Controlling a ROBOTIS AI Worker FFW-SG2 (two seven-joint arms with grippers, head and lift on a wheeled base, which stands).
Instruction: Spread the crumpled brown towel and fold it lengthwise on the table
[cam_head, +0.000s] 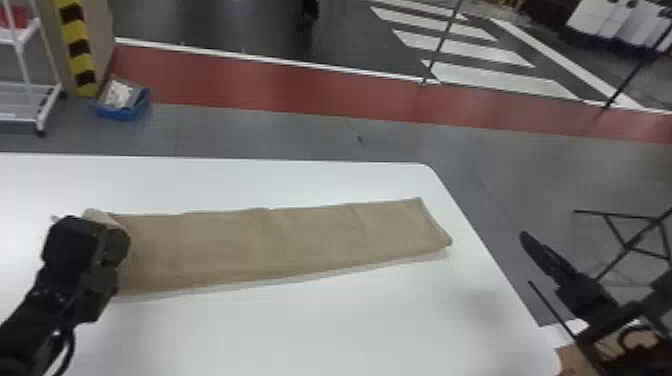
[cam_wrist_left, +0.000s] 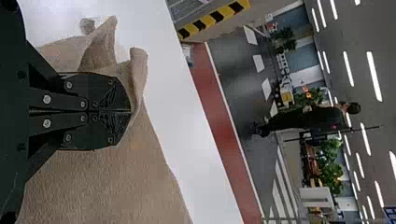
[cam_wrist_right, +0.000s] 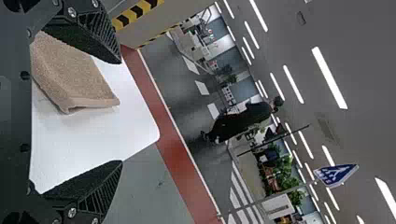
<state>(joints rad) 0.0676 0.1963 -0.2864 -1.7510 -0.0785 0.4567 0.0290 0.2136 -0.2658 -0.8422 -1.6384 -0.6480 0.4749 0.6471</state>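
One brown towel (cam_head: 280, 245) lay in a long, thin strip across the middle of the head view, from the left side to right of centre, on the white table (cam_head: 325, 330). Most of the job looked done: the towel was spread out long, and its shape made me think it was already folded the long way. Its right end lay flat, with only small wrinkles along the strip.

The left end was the messy part. Bits of cloth stuck up and curled there, at the left gripper (cam_wrist_left: 130, 111). That gripper's fingers were pressed together, and they seemed to pinch the towel. The right gripper (cam_head: 526, 259) was at the lower right of the head view, past the table's edge, with its fingers wide apart and nothing between them.

What was left looked small: lay the left end down, let go, and maybe smooth it flat. Letting go badly could have left a lump.
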